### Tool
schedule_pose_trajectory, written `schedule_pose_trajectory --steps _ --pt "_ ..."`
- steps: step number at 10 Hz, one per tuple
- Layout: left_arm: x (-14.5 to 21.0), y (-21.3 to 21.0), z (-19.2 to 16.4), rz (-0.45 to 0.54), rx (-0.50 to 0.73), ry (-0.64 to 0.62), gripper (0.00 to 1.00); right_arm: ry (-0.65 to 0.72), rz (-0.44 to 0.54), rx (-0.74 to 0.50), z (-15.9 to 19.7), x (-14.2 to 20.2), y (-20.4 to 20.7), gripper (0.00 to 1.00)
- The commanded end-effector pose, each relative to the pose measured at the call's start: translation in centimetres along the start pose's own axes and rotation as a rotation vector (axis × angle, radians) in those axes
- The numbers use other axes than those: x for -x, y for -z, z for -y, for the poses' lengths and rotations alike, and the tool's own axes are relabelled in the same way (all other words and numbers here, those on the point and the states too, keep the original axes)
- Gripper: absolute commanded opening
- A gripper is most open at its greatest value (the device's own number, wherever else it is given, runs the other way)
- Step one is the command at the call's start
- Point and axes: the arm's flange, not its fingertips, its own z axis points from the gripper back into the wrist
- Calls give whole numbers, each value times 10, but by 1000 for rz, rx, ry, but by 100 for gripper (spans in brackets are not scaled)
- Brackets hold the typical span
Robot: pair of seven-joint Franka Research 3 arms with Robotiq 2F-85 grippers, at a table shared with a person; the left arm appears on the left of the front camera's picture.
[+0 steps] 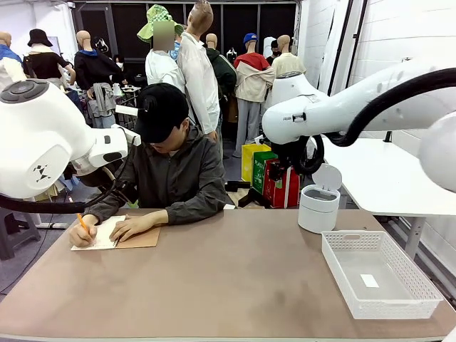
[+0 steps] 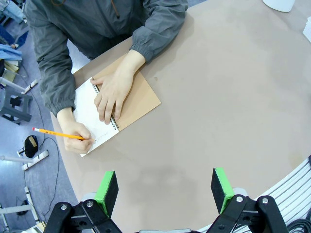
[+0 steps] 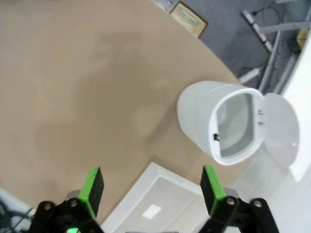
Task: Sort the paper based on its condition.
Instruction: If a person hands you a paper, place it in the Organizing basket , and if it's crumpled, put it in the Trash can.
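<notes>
- Left jaws: wide, with nothing between the green pads point(image 2: 108, 187). They hang above bare worktop point(image 2: 218, 97) at the bottom of the left wrist frame.
- Person, left of the front frame: one hand point(image 1: 83, 235) writes with an orange pencil point(image 1: 82, 222) while the other hand point(image 1: 139, 226) lies flat on the notebook point(image 1: 142, 239). The notebook has a tan card cover and a wire spiral.
- Paper: the white sheet in sight is the open page point(image 2: 85, 104). It is thin, smooth and flat, bound in the notebook and under both hands.
- Step in hand, as judged: sorting has not begun, and the left arm waits on a sheet.
- Next move, as judged: a sheet must first be freed or passed over, then read as flat or crumpled. A flat sheet on this matt, smooth worktop gives little edge to pinch, while a wad would grip easily.
- Bin point(image 1: 318, 208), right of centre: white, round, smooth plastic, with its lid point(image 3: 282, 127) tipped open. It probably takes wads.
- Basket point(image 1: 385, 308), lower right: white, rectangular, shallow, with perforated walls. It probably takes flat sheets. I cannot tell whether the small white patch on its floor is a label or a scrap.
- Right jaws: wide and holding nothing. The pads point(image 3: 92, 188) stand above the basket corner, near the bin.
</notes>
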Motion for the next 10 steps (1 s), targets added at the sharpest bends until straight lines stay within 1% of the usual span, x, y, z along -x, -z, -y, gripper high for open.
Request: schedule_pose_trajectory --steps 1,3,5,7,10 --pt "0 0 -1 -3 0 12 100 -73 101 -34 -15 45 -2 100" --pt "0 0 -1 -3 0 12 100 -155 194 -74 -32 75 -13 100" --pt "0 0 -1 -3 0 12 100 -248 263 -128 -35 97 -19 100" --pt "0 0 -1 -3 0 12 100 -347 324 -196 -32 120 -22 100" --pt "0 0 -1 -3 0 12 100 -384 369 -299 -9 134 -17 100"
